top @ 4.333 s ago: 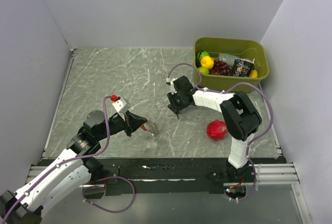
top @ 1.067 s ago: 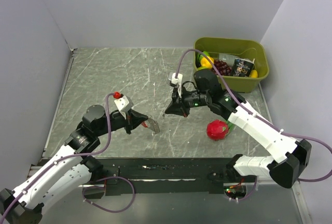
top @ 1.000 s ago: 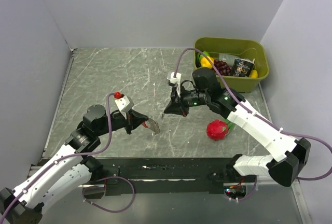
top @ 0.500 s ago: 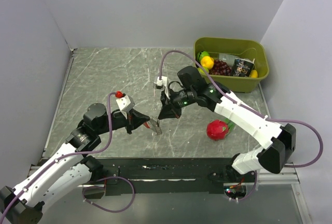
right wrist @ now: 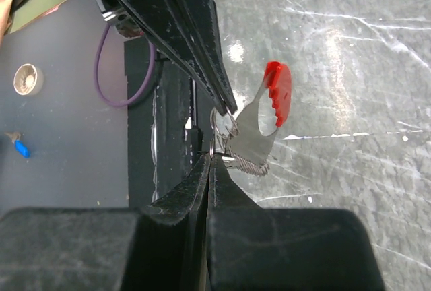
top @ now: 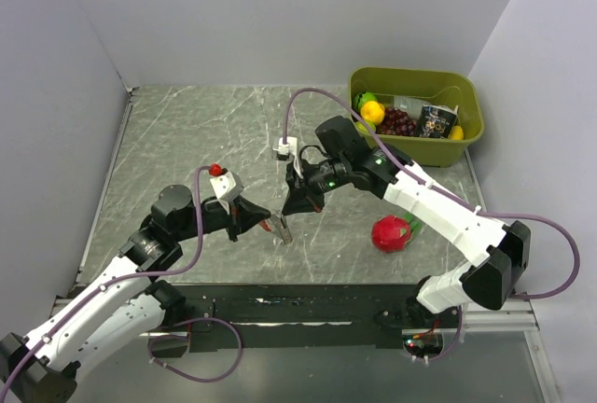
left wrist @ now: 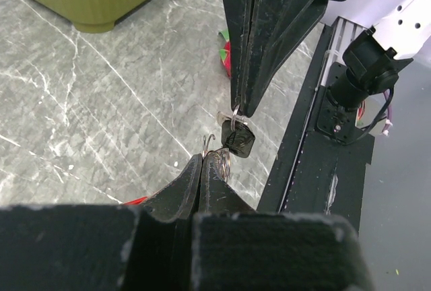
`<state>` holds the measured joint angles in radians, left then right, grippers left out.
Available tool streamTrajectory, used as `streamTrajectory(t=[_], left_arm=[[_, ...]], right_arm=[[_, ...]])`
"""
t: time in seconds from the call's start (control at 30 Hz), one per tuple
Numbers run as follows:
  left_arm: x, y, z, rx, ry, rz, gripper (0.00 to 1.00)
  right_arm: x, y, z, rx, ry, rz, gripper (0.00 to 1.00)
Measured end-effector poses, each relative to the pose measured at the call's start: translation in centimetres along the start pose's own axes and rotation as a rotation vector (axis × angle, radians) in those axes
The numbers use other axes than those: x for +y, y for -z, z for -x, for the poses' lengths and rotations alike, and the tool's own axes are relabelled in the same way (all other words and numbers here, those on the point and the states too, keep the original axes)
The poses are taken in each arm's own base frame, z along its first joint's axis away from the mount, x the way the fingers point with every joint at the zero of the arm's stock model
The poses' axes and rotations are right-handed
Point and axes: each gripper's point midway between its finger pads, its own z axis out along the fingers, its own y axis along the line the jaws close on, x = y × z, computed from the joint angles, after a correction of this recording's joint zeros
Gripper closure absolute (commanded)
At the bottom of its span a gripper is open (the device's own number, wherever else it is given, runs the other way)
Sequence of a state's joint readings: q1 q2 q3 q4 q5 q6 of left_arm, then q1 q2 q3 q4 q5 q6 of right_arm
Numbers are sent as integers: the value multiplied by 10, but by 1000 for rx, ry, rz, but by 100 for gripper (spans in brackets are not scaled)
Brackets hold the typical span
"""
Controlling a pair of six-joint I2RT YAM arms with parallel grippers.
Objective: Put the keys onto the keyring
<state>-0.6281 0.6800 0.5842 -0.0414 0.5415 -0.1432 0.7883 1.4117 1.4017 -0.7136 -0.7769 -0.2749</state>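
My left fingers (left wrist: 190, 182) were clenched on the keys (right wrist: 259, 133) and my right fingers (right wrist: 195, 184) on the keyring (left wrist: 238, 141), tips nearly meeting just 6 o'clock of the bench's (top: 187, 132) centre, so I judged both pickups done and threading still left.

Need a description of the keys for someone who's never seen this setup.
From the green bin at the table's far right corner, come forward and left to the middle. The keys hang there from the left gripper: a red piece on a jagged silver strip, far thinner than the round red fruit to their right.
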Motion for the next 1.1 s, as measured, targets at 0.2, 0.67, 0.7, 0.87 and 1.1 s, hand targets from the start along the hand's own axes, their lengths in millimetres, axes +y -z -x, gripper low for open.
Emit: streamTrajectory(t=[0.2,0.67,0.7,0.87,1.1], left_arm=[[-1,-2,-2,9,5,-12,99],[-3,-2,1,-3,1,-23,99],[-3,-2,1,-3,1,-24,99],[-4,-1,1,-4,-1,-28,99],[-5,-1,2,-5,-1,-30,99]], right_arm=[[-3,-7,-4,26,-9,12,100],[-7,-14,-11,51,-25,15,100],[-7,-14,-11,52,-25,14,100],[-7,-14,-11,51,-25,15,100],[-7,-14,-11,50,-24,15,100]])
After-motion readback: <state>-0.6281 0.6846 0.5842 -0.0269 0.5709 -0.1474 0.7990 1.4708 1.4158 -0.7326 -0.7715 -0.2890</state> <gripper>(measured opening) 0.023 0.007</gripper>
